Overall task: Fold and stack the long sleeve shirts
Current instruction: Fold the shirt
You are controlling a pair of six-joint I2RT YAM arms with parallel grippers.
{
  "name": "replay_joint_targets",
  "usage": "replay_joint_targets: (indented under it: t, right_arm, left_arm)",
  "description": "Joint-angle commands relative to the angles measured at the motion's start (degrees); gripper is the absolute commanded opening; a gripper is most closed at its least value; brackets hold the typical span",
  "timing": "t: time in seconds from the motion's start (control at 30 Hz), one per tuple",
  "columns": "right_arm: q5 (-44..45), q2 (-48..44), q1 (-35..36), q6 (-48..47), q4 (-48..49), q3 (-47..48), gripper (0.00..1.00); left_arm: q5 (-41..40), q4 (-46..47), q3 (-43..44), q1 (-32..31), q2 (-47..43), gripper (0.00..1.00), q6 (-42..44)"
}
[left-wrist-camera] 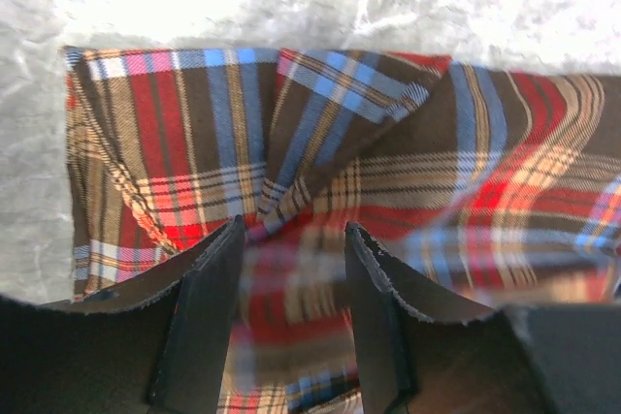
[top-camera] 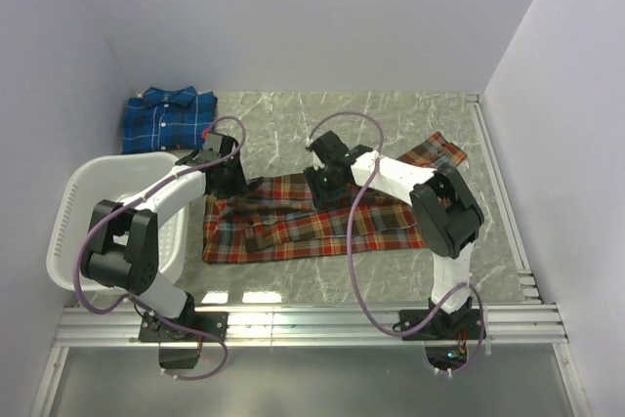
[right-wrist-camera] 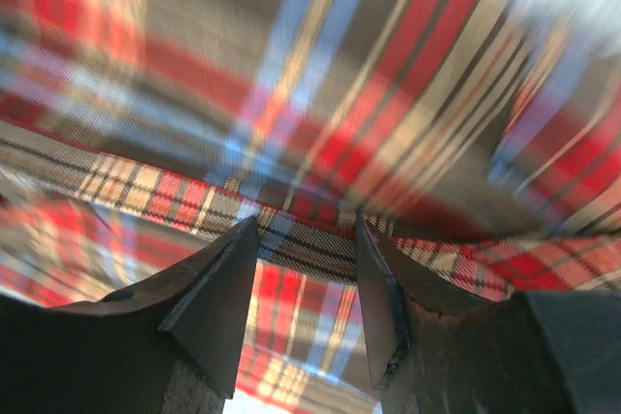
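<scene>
Starting the fold on the red-orange shirt point(top-camera: 293, 227), spread on the worktop point(top-camera: 391, 119) right of the basket point(top-camera: 73, 187).
My left gripper point(left-wrist-camera: 291, 230) and right gripper point(right-wrist-camera: 306, 225) are over the cloth, inside its far edge, half-parted; I can't tell if they're pinching. The blue shirt point(top-camera: 168, 116) waits behind the basket. Next, I'd pinch and draw nearward.

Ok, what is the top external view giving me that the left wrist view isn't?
Only the top external view: the folded blue plaid shirt at the far left corner, the white slotted plastic basket beside the left arm, the right claw, and the whole outline of the red-orange plaid shirt, one sleeve reaching right. Only the left wrist view: the creases near that shirt's corner up close, and the left claw, its fingers standing apart over the cloth. Both: the red-orange shirt lying on the grey marbled table.
</scene>
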Motion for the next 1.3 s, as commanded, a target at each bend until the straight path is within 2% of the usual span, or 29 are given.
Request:
replay_joint_targets:
  t: [0.0,0.2,0.4,0.57,0.7,0.83,0.93,1.07,1.27]
  right_arm:
    - [0.49,-6.37,1.74,-1.84,-4.01,-4.42,0.52]
    - [-0.22,-10.16,2.36,-0.87,-3.93,-11.97,0.52]
    - [-1.27,-10.08,2.45,-0.6,-4.37,-11.9,0.52]
    - [1.27,-13.41,2.45,-0.17,-5.69,-9.35,0.52]
    - [3.29,-16.75,2.28,1.67,-4.55,-8.91,0.56]
    - [4.35,-18.52,2.28,3.79,-1.39,-10.31,0.65]
    - [4.18,-18.26,2.19,4.93,0.54,-10.67,0.66]
    - [5.93,-17.38,0.61,6.51,2.48,-11.45,0.65]
    - [7.34,-17.03,-2.91,7.22,4.86,-13.04,0.61]
  left_arm:
    - [-2.98,1.5,0.7,0.26,0.35,0.52,-1.62]
    - [-5.17,1.85,0.53,0.78,3.42,0.52,-2.5]
    - [-5.7,2.21,2.62,2.01,3.87,0.52,-2.59]
    - [-6.23,-3.4,3.78,2.01,-2.63,0.55,-6.27]
    - [-6.76,-6.66,0.19,2.01,-9.04,0.58,-12.34]
    - [-6.94,-6.41,-4.82,2.01,-15.1,0.59,-17.52]
    - [-5.97,-3.61,-7.99,2.01,-16.0,0.59,-18.41]
    - [-6.32,-0.44,-8.7,2.28,-14.33,0.54,-17.45]
    - [-3.25,3.78,-0.01,2.1,-6.52,0.54,-8.14]
